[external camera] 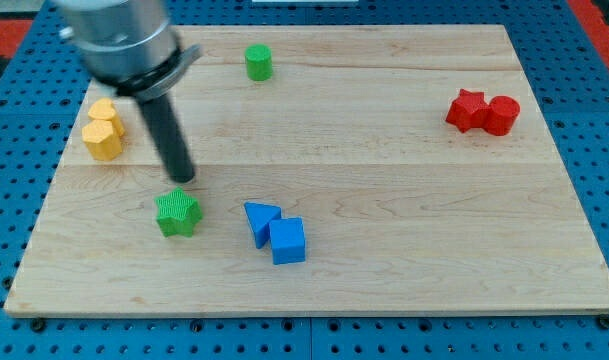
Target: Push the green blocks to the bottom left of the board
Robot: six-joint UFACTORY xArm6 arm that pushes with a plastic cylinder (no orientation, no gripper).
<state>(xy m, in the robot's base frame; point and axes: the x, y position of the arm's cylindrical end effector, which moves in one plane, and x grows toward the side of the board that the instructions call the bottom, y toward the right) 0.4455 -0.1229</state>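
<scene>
A pale wooden board (384, 150) was seen lying on a blue perforated bench (599, 150), with small coloured blocks scattered over it. No hand was fitted to the arm, so no spread or pinching state could be reported; the arm ended in a straight dark rod, and my tip (183, 178) was set down on the board left of its centre.

A green star-shaped block (177, 213) was found directly at 6 o'clock from my tip, just beside it, with a narrow strip of bare wood apparently between the two; whether contact was made could not be told for certain. This block sat in the lower left part of the board, though not at its corner. A second green block, a short cylinder (258, 62), was placed near the board's top edge, at about 1 o'clock from my tip and well apart from it.

Two yellow blocks (102, 132), touching one another, were seen near the left edge, at about 10 o'clock from my tip. A blue triangular block (259, 218) and a blue cube (288, 241) were found touching, at about 4 o'clock from my tip and just to the view's right of the green star. Two red blocks (482, 112), pressed together, were located far off at about 2 o'clock, near the right edge.
</scene>
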